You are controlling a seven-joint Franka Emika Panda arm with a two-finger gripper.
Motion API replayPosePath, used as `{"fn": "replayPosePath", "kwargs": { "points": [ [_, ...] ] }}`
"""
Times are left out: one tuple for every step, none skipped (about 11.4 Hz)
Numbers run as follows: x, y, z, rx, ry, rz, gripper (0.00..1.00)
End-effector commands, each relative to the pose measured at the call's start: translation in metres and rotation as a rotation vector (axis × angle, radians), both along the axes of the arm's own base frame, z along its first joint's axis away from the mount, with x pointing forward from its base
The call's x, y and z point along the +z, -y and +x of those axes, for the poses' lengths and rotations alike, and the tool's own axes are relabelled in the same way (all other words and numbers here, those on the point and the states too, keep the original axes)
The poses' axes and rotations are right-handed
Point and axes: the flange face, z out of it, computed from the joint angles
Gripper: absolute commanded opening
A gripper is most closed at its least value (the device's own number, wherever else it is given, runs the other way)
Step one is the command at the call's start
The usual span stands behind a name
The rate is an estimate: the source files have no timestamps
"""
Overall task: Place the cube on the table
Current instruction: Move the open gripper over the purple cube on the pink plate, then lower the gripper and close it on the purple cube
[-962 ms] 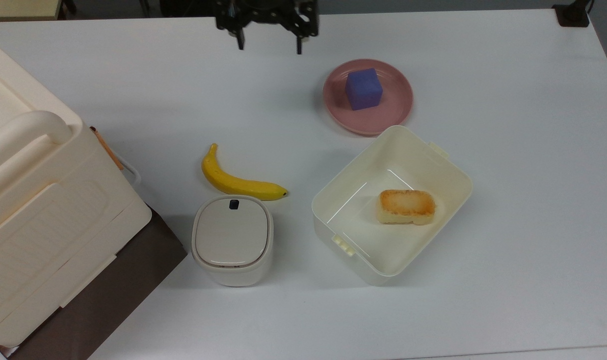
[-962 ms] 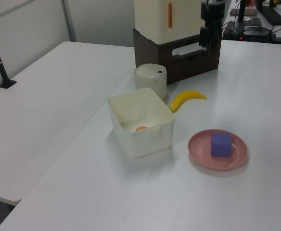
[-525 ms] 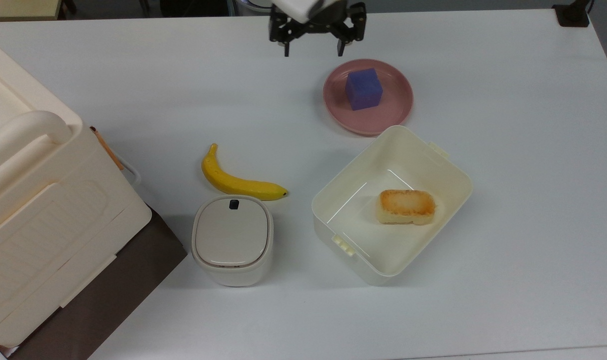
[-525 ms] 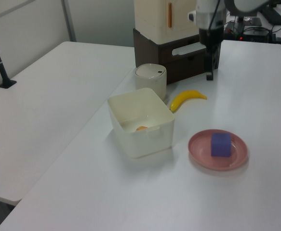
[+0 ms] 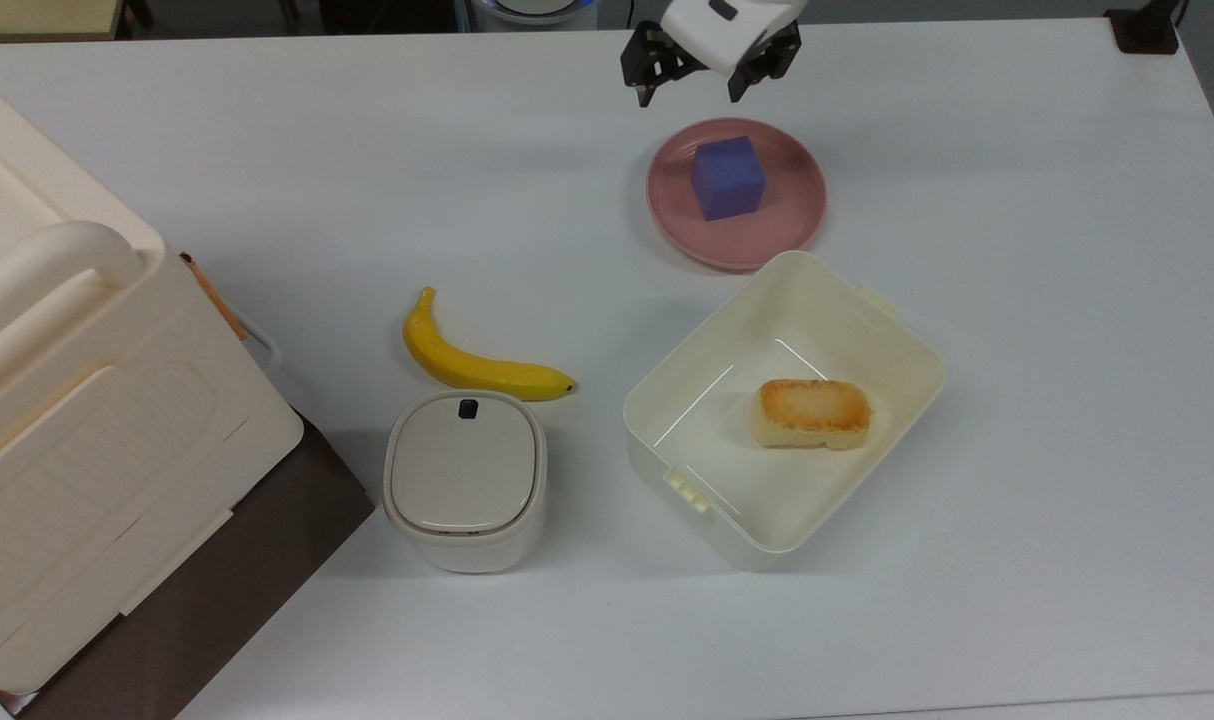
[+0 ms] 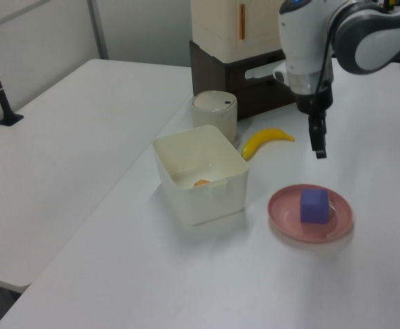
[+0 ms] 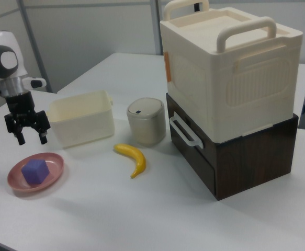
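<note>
Surface: white table [image 5: 1017,300], smooth and matte; a second white tabletop adjoins it on the left view's left.
Cube: blue-purple cube [image 5: 728,178] resting on the pink plate [image 5: 792,215], a little off the plate's centre; plain faces, upright, touched by nothing.
Plate: round, pink, flat on the table, just beside the upper corner of the cream bin [image 5: 897,330] in the top view.
Gripper: black two-finger gripper [image 5: 694,92] on a white arm, raised above the table, near the plate's upper edge in the top view; fingers spread apart, holding nothing, pointing downward in the right view.
Bin contents: toasted yellow-brown bread-like block [image 5: 813,412] lying on the bin floor.
Banana: yellow banana [image 5: 472,358] lying on the table between the plate and the small lidded container.
Container: cream, rounded, grey lid [image 5: 464,475] with a dark button, just below the banana in the top view.
Storage: large cream handled box [image 7: 230,63] stacked on a dark brown drawer unit [image 7: 236,157], at the top view's left.
</note>
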Motion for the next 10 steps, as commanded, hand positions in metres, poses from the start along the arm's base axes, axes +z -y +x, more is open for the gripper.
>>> {"fn": "replayPosePath", "kwargs": {
  "points": [
    [-0.022, -0.018, -0.026, 0.015, -0.026, -0.050, 0.97],
    [-0.030, -0.021, -0.030, 0.026, -0.031, -0.051, 0.97],
    [-0.040, -0.024, -0.032, 0.037, -0.008, -0.037, 0.98],
    [-0.054, -0.033, -0.040, 0.079, 0.018, -0.042, 0.98],
    [-0.065, -0.035, -0.042, 0.105, 0.036, -0.062, 0.98],
    [-0.076, -0.039, -0.039, 0.113, 0.048, -0.059, 0.98],
    [-0.084, -0.046, -0.039, 0.106, 0.060, -0.063, 0.98],
    [-0.098, -0.055, -0.040, 0.104, 0.063, -0.087, 0.98],
    [-0.107, -0.058, -0.037, 0.106, 0.073, -0.094, 0.98],
    [-0.113, -0.062, -0.036, 0.106, 0.069, -0.095, 0.98]
  ]
}}
